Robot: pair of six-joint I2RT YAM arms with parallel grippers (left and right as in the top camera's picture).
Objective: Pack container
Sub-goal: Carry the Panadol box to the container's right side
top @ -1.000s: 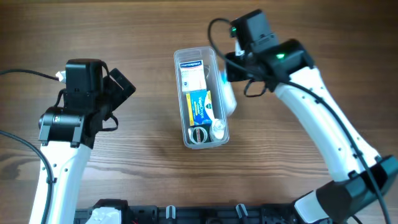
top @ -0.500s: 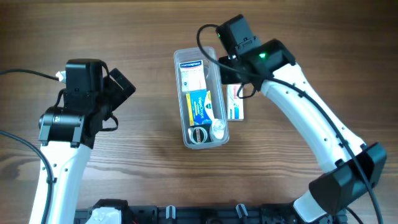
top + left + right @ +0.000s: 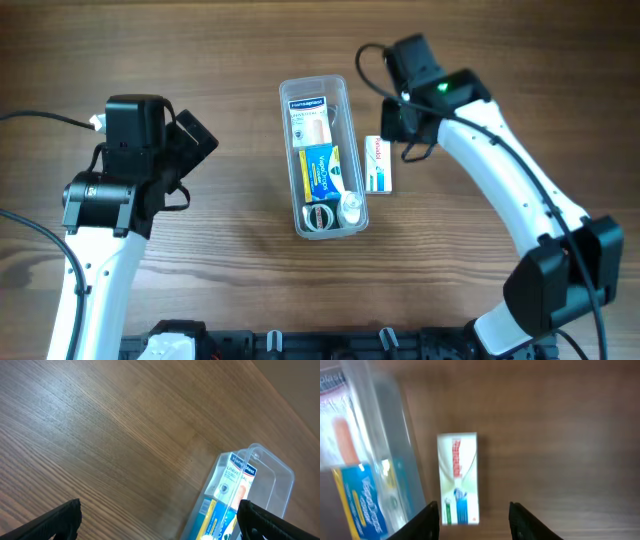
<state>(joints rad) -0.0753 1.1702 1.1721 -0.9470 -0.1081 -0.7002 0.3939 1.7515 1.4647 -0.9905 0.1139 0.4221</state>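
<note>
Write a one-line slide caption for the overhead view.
Part-filled container at centre; a small box lies outside, beside it, by the right arm's open jaws; left arm off to the side.

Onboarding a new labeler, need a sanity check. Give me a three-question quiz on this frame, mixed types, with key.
1. True or false: the small white cardboard box with red and blue print lies inside the clear rectangular plastic tub.
2. Which tool is nearer that box? A) left tool B) right tool
3. Fill in: the blue-and-yellow box lies ____ the tub.
Key: 1 false; 2 B; 3 inside.
</note>
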